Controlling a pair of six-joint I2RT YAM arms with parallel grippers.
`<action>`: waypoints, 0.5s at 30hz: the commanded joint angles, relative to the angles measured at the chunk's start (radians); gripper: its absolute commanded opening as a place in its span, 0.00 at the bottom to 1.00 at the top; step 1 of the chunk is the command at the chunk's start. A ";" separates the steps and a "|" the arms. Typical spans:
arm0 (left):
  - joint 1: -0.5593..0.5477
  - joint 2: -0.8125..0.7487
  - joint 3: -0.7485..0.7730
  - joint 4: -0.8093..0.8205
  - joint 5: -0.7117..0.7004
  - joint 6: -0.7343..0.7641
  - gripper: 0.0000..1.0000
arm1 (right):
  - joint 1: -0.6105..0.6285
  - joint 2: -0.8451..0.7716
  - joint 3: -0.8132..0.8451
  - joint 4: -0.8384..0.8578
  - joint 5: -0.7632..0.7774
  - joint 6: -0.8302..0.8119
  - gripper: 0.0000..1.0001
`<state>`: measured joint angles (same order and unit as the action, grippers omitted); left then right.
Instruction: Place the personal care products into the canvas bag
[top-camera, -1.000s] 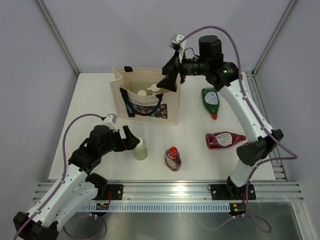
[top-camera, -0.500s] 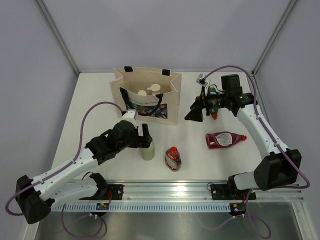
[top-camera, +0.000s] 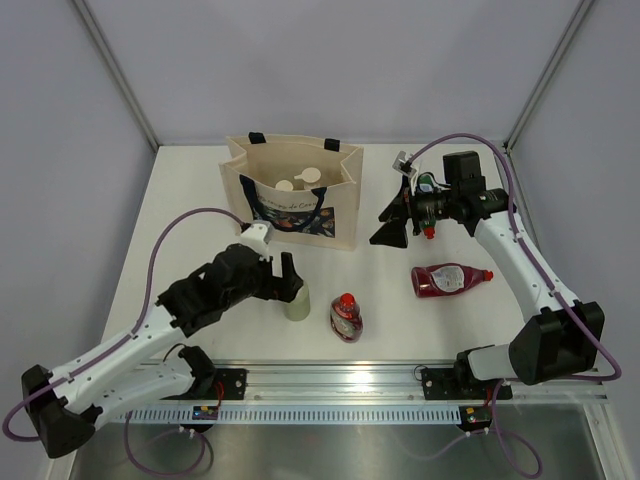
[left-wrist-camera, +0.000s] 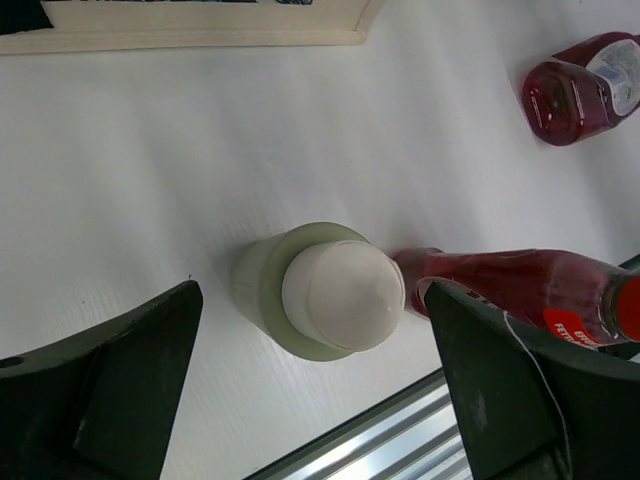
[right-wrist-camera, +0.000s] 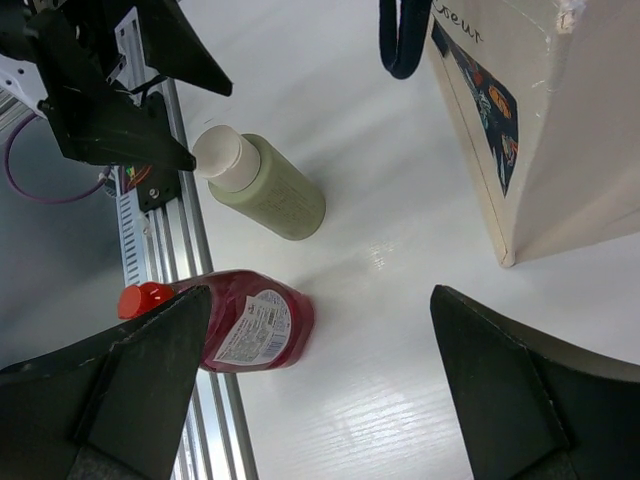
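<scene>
Here, the left gripper (top-camera: 283, 275) hangs low over the white table (top-camera: 190, 200) with its jaws spread wide. They are just short of the upright pale grey-green cylindrical bottle with a cream cap (left-wrist-camera: 328, 290). The left wrist view shows a clear gap on either side, so neither finger touches the bottle.

Just beside that bottle, on its right, stands a red squeeze bottle with a red cap (top-camera: 346, 316). A second red squeeze bottle (top-camera: 448, 278) lies on its side further right, well apart from the first.

The beige boxy canvas bag with navy strap handles (top-camera: 300, 205) stands open toward the back of the table. Two cream caps (top-camera: 297, 181) show inside it.

The right gripper (top-camera: 388, 225) hovers to the right of the bag, open wide and holding nothing. Its wrist camera looks back across the table toward the pale bottle and the upright red one. Behind the right wrist lies the dark green squeeze bottle with a red cap (top-camera: 428, 186), partly hidden by the arm.
</scene>
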<state>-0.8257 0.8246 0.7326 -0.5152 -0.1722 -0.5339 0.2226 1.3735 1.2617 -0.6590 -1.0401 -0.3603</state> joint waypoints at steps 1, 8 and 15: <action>-0.006 0.024 0.011 0.050 0.089 0.061 0.99 | 0.003 -0.030 -0.005 0.010 -0.023 -0.023 0.99; -0.018 0.177 0.027 0.046 0.045 0.084 0.99 | -0.008 -0.028 -0.015 0.013 -0.029 -0.034 0.99; -0.067 0.286 0.045 0.073 -0.026 0.100 0.99 | -0.012 -0.010 -0.022 0.012 -0.041 -0.042 0.99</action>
<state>-0.8677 1.0878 0.7338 -0.4976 -0.1432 -0.4595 0.2188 1.3735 1.2423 -0.6590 -1.0424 -0.3771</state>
